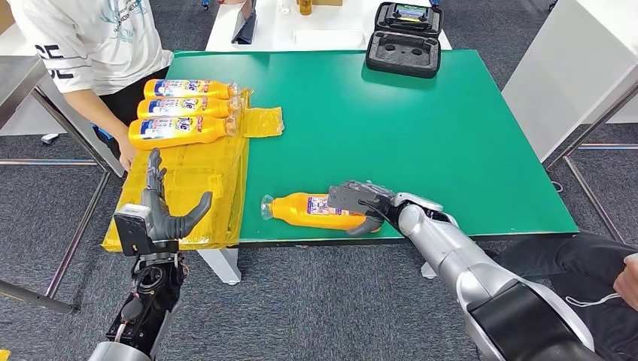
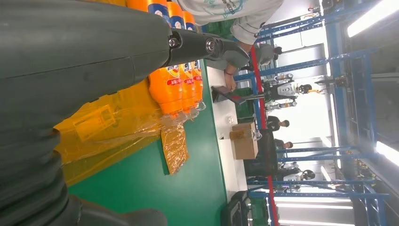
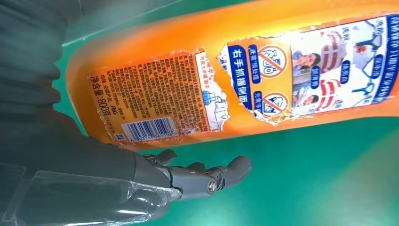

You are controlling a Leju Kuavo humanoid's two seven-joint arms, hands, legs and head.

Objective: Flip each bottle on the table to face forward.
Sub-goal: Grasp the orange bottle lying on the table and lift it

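Right hand (image 1: 360, 204) is open over the lying orange bottle (image 1: 310, 209) near the front edge of the green table (image 1: 421, 135). Left hand (image 1: 167, 210) hangs open over yellow plastic sheet (image 1: 188, 180); 3 bottles (image 1: 180, 109) lie at its far end

Both arms are clad in silver casing, the right arm (image 1: 481, 278) ending in a black section towards the shoulder. The left hand (image 1: 162, 207) and right hand (image 1: 361, 201) are built of dark grey fingers. A clear film is seen over the right wrist cover (image 3: 94, 197).
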